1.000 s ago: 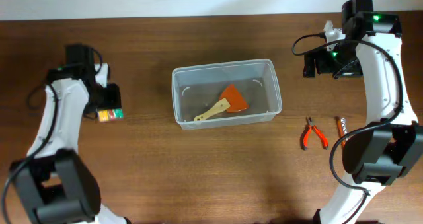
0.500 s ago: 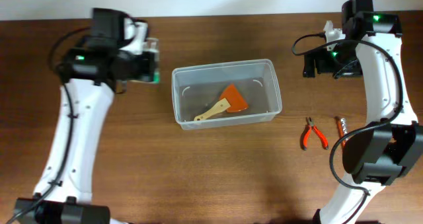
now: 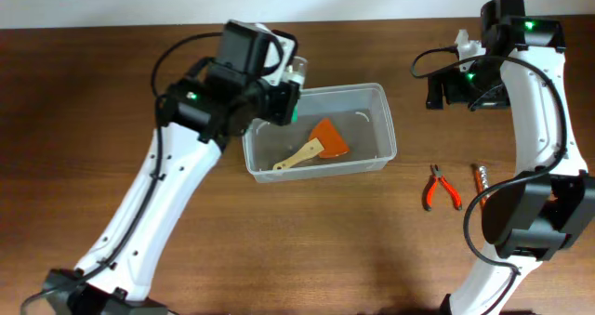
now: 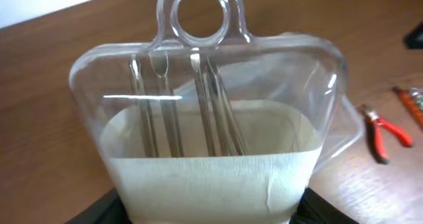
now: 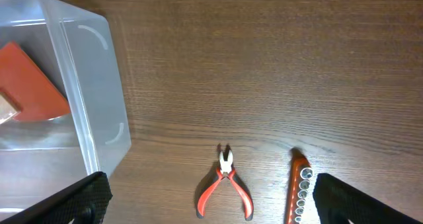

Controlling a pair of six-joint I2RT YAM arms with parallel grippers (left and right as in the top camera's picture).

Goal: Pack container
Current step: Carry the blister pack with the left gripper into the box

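My left tool point(image 3: 286, 90) is closed tight on a clear plastic pack point(image 4: 211, 118) with a round hanging hole at its top. I pinch the pack low down, with one dark finger on each side. Only the edges of those fingers show, at the bottom corners of my left wrist view. The pack is smooth and shiny. Thin silver metal sticks stand side by side inside it. A white paper band wraps the lower half and hides their bottoms, so I cannot tell what they are.

My right tool point(image 3: 454, 90) is open wide and holds nothing.

The big clear plastic box point(image 3: 389, 129) with round corners and a rim sits in the middle of the brown wooden desk point(image 3: 372, 250). From above, my pack is over the box's far left corner. I cannot tell how high it is. A flat orange scraper with a pale wooden handle point(image 3: 321, 143) lies in the box.

Small pliers with red handles point(image 3: 442, 187) lie on the desk to the right of the box. Just beside them is an orange strip holding a row of little round metal pieces point(image 5: 301, 187). Its lower end is cut off in my right wrist view.
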